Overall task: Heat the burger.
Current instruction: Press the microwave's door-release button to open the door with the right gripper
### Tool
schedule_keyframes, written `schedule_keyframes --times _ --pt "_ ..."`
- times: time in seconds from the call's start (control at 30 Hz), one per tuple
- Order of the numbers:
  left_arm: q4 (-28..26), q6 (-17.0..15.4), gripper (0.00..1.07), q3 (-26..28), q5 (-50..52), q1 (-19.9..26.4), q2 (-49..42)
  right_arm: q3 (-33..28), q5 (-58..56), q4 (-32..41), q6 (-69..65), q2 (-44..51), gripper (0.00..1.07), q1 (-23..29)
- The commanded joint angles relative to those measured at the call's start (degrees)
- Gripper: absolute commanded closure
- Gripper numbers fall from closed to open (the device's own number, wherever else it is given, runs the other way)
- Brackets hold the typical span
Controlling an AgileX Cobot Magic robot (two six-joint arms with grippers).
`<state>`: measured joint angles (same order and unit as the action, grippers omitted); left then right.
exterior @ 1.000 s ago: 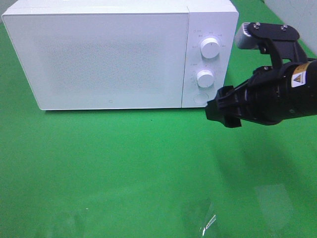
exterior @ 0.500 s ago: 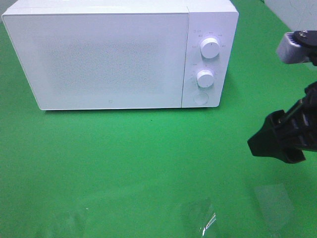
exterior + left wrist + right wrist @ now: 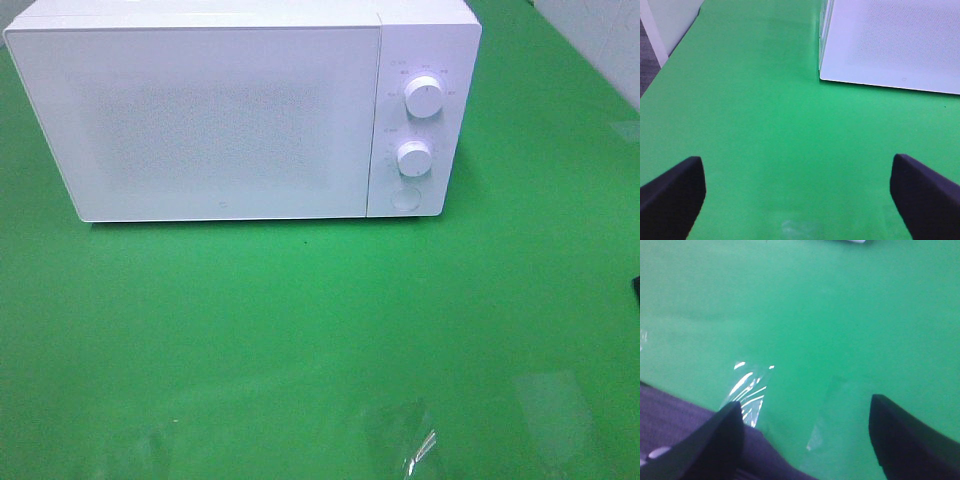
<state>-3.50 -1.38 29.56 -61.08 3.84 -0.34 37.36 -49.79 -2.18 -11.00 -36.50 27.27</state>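
1 microwave (image 3: 425,35) | door (image 3: 200,120) shut | lettering around dials (image 3: 424,97) unreadable

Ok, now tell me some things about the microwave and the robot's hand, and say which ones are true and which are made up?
1. The microwave is closed. True.
2. A burger sits on the table in front of the microwave. False: no burger shows in any view.
3. The microwave has two round knobs, one above the other. True.
4. The left gripper is squeezed shut on something. False: its fingers stand wide apart with nothing between them.
5. The table is blue. False: the table is green.
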Motion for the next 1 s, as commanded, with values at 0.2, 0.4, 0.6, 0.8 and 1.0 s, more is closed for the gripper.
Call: schedule_keyframes --times 0.2,0.4,0.6,0.8,1.0 --pt "-0.1 0.1 0.15 0.1 -0.2 0.1 -0.9 0.1 -3.5 -3.9 3.4 15.6 0.26 -13.1" --pt "-0.1 0.1 0.15 0.1 -0.2 0.1 -0.9 0.0 -3.5 -3.9 3.6 24.2 0.28 -19.3" --pt "-0.1 0.1 0.15 0.1 -0.2 0.1 -0.9 -3.3 -3.6 -3.8 3.7 30.6 0.30 -22.1" --pt "-0.1 0.1 0.15 0.1 -0.2 0.1 -0.9 -8.2 -3.4 -3.6 3.7 36.8 0.31 -23.9" --pt "-0.1 0.1 0.15 0.1 -0.2 0.1 -0.7 -9.2 -5.2 -3.3 3.8 38.2 0.31 -24.3"
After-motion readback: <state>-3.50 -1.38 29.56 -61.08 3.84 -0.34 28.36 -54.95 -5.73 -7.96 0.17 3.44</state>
